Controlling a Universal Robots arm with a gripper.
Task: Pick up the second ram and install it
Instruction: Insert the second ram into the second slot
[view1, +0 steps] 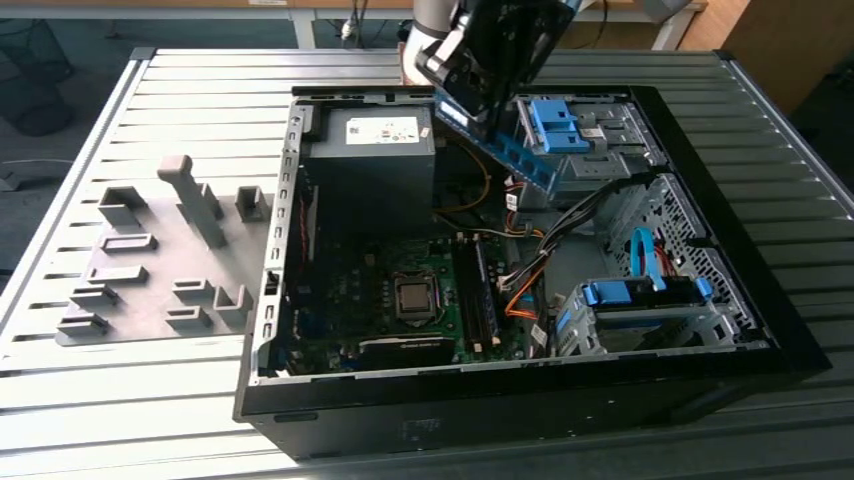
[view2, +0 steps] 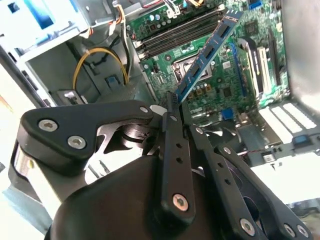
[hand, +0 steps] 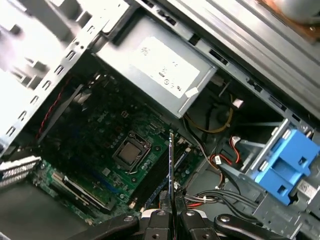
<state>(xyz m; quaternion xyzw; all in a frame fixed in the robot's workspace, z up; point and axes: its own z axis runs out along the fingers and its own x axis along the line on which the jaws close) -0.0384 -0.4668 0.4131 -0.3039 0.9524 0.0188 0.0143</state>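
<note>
Gripper (view2: 173, 107) closed on the second ram (view2: 205, 55). The jaws pinch the stick near its middle, and it sticks out on both sides of the fingers, touching nothing. In the exterior view the ram hangs tilted in the air over the far part of the open case (view1: 534, 410). It sits between the power supply (view1: 374, 150) and the blue latch (view1: 554, 125) on the exterior view's right, one end pointing down toward the cables. It's clear of the motherboard (view1: 360, 300). The ram slots (view1: 477, 295) lie nearer, just to the exterior view's right of the CPU socket (view1: 415, 297), well below the stick. In the first wrist view the ram is edge-on, a thin line rising from between the fingers (hand: 160, 220), at an angle to the slots. A grey fixture (view1: 147, 260) sits on the slatted table (view1: 134, 400), to the exterior view's left of the case.
</note>
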